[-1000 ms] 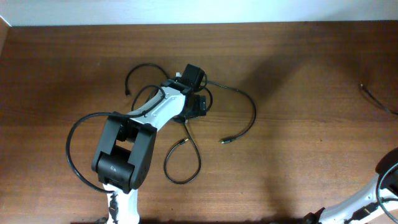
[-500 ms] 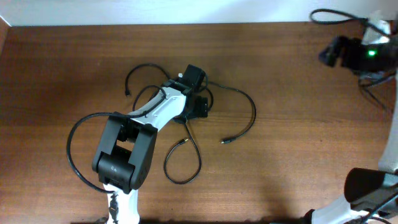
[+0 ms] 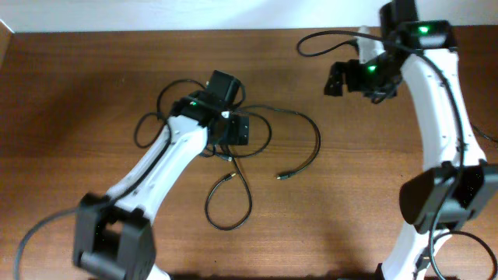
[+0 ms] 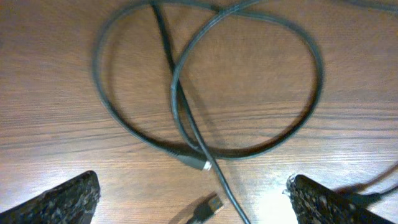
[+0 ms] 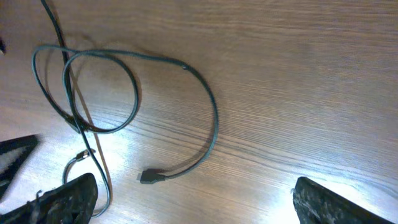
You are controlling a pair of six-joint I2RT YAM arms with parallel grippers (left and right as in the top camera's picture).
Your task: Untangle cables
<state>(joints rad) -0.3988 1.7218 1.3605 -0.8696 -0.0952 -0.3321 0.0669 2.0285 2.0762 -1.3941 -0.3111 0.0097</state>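
Thin black cables (image 3: 299, 117) lie tangled at the table's middle, with a loop (image 3: 229, 204) toward the front and two loose plugs (image 3: 284, 176) beside it. My left gripper (image 3: 238, 129) hovers over the tangle's left part, open and empty. In the left wrist view its fingers (image 4: 199, 205) straddle crossed cable loops (image 4: 186, 106) and two metal-tipped plugs (image 4: 200, 163). My right gripper (image 3: 337, 78) is high at the back right, apart from the cables, open and empty. The right wrist view shows its fingers (image 5: 199, 205) above a curved cable ending in a plug (image 5: 151, 177).
The wooden table (image 3: 373, 194) ends at a white wall along the back. My right arm's thick wire (image 3: 323, 37) arcs near the back edge. Another thin black cord (image 3: 486, 136) lies at the far right edge.
My right arm has swung in from the right edge to the back right of the table. My left arm has stretched out, and its gripper has shifted slightly left over the tangle.
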